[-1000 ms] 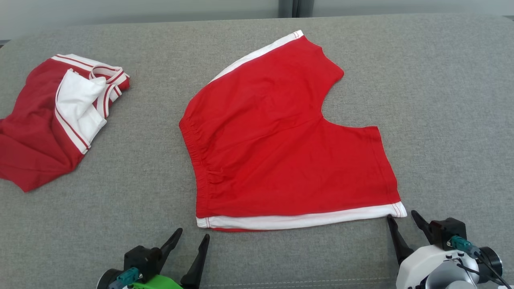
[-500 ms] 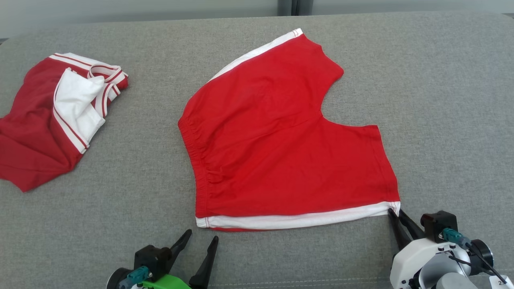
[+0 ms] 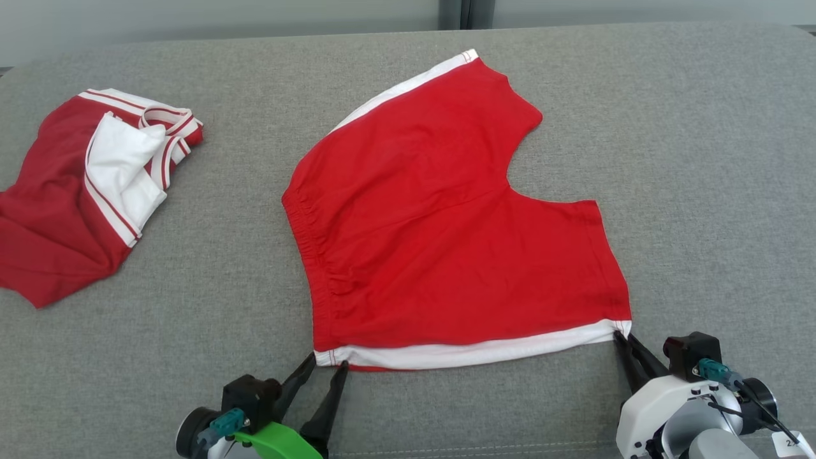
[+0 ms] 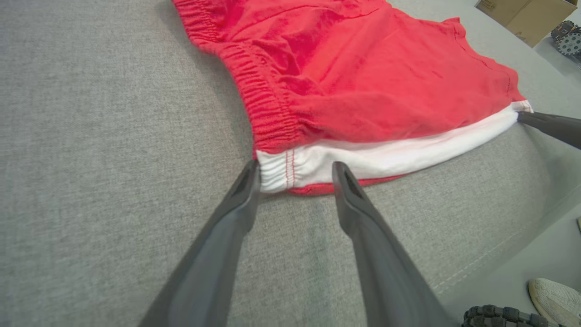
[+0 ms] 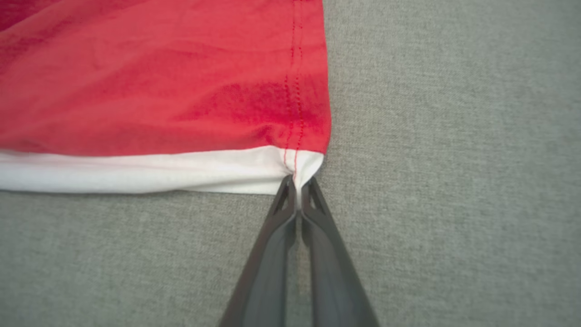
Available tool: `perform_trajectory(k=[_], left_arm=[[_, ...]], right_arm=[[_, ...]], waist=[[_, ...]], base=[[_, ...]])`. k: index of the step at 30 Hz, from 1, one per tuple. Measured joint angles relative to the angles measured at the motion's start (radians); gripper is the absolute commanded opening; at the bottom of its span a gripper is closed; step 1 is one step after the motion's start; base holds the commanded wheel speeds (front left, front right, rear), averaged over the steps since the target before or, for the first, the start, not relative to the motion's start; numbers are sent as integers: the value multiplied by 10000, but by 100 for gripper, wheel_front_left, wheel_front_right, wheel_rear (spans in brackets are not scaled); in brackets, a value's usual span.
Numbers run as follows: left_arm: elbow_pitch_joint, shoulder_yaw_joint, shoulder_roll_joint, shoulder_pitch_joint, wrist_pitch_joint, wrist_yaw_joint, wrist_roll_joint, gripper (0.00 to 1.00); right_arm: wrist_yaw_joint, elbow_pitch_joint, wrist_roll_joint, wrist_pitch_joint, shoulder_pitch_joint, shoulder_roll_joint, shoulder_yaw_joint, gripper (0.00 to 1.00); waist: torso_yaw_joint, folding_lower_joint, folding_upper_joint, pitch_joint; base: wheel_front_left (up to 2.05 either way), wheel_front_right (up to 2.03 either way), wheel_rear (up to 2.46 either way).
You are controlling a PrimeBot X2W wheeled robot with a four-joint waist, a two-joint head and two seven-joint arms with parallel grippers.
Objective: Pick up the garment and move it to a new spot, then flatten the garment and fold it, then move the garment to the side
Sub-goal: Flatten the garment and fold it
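Nearest in, the left gripper (image 3: pixel 328 361) has its two dark fingers spread wide, straddling the near left corner of the red shorts (image 3: pixel 446 223). From the left wrist (image 4: pixel 295 168), one tip sits at the very end of the white hem band (image 4: pixel 408 152) and the other lies over it. Whether either tip actually presses the cloth is hard to say, and nothing is pinched there.

Over on the near right, the right gripper (image 3: pixel 621 336) has its fingers pressed together on the shorts' near right corner. The right wrist view (image 5: pixel 297 181) shows it well: the white hem (image 5: pixel 159 175) puckers into the closed tips, right by the red side seam. That same gripper pokes into the left wrist view as a dark finger (image 4: pixel 549 127), cut off at the frame edge.

The shorts (image 4: pixel 363 77) lie flat in the middle of the grey couch-like cushion (image 3: pixel 191 306), elastic waistband to the left, one leg running far toward the back. A sliver of red peeks out under the near hem, so there is a lower layer mostly hidden.

Further back and well to the left sits the jersey (image 3: pixel 57 223), bunched up, darker red, with striped trim and a white panel folded over. Its left side runs out of frame, and no lettering can be made out in the folds.

Off the cushion's right end, a pale shoe (image 4: pixel 553 295) and a cardboard box (image 4: pixel 522 18) are both partly cropped.
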Motion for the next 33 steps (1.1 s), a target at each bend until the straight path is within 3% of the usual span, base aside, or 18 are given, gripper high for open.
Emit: perform_trajectory(k=[3,5,6,7,8,10,16,23,27,33], left_arm=[[111,2,-19,-3,0,-2,0,62],[128,21,-36,-8,0,-44,0,56],[132,27,-44,-12,0,-46,2,47],[146,13,-46,-19,0,-92,27,28],[161,-10,-44,-24,0,-142,73,16],[194,-31,-50,-32,0,-161,90,0],[251,-136,-61,-159,10,-368,86,0],[-500,38,31,-163,560,-792,-690,0],[-1515,-61,539,-332,1409,-1160,-1051,0],[-3131,665,1383,-1075,2794,-1229,-2309,0]], right_arm=[[13,104,4,-2,-78,21,13,2],[15,148,12,-17,-85,50,15,0],[15,169,13,-38,-88,67,15,0],[15,188,15,-44,-90,81,15,0],[19,201,21,-46,-94,88,17,0],[90,219,65,-61,-109,94,23,0],[221,119,203,-109,-190,142,44,0],[767,-1085,1296,-159,-382,297,-453,0],[1016,-2075,1718,247,-777,-73,-790,0],[1352,-3160,1858,1592,-2115,-890,-920,0]], waist=[[-27,0,0,-24],[-46,0,0,-45],[-54,0,0,-56],[-62,0,0,-67],[-70,0,0,-78],[-84,0,0,-94],[-115,1,0,-109],[-146,1,0,54],[-147,1,0,314],[-95,1,0,903]], base=[[0,0,0],[0,0,0],[0,0,0],[0,0,0],[0,0,0],[0,0,0],[0,0,0],[0,0,0],[0,0,0],[0,0,0]])
